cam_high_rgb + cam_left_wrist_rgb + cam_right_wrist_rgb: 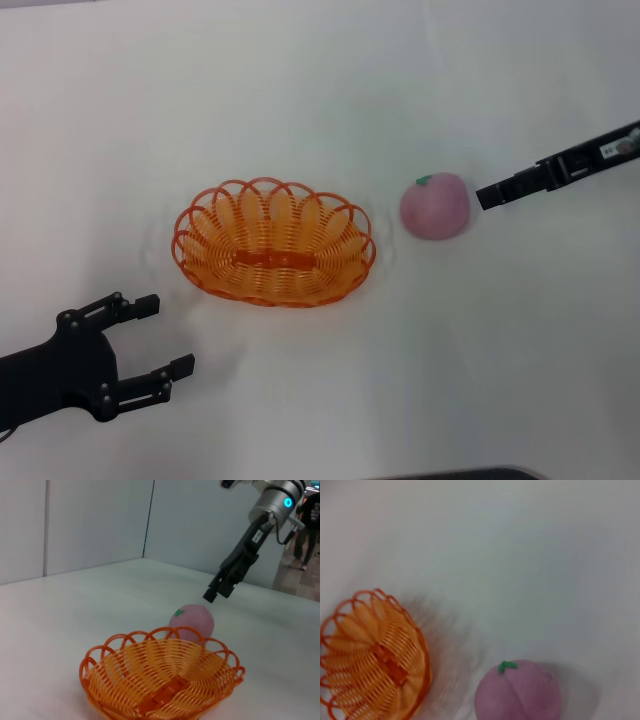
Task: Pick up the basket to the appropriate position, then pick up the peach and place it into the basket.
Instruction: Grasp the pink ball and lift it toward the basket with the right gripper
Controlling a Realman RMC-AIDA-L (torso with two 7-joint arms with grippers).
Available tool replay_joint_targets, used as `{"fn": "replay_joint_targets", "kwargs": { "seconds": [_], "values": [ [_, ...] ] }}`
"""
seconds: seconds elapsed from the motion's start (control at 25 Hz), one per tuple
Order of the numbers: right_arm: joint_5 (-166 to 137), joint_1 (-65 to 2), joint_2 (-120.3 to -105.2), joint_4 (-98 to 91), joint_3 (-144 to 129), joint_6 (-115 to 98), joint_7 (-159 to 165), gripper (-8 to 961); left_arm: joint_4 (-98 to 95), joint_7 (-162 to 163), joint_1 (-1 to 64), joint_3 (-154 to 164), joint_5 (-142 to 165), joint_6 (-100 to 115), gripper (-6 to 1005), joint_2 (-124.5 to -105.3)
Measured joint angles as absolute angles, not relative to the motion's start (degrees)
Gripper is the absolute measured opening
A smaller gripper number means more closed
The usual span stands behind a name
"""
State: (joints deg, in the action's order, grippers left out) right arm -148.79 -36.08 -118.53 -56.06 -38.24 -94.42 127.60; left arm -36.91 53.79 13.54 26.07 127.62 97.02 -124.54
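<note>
Peach (435, 206): we saw it resting on the table (320, 90), right of the basket (273, 242).
Right gripper (483, 196): just right of the peach; open, holding nothing.
Left gripper (167, 336): near-left, fingers spread, holding nothing.

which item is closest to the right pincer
The peach: the right pincer hangs just beside it, while the basket sits farther off, nearer the left pincer.

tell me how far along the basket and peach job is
The job is not done yet: the shallow orange looped-wire basket sits set down, empty, with the open left gripper clear of it at the near left. In hand: the right gripper hangs close beside the round pink peach, not holding it. Left: grasp the peach and put it into the basket.
</note>
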Motion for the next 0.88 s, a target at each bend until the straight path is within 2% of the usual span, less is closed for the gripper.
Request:
{"fn": "replay_joint_targets", "kwargs": {
  "seconds": [0.28, 0.88],
  "values": [
    [-150.38, -38.85, -119.26, -58.58, -45.40, -93.37, 125.78, 881, -36.91, 53.81, 13.54, 26.01, 127.62, 97.03, 828, -124.54],
    [-150.86, -40.38, -119.72, -58.85, -51.69, -92.39, 123.88, 886, -36.98, 54.47, 13.61, 25.95, 127.62, 97.03, 828, -124.45]
  ]
}}
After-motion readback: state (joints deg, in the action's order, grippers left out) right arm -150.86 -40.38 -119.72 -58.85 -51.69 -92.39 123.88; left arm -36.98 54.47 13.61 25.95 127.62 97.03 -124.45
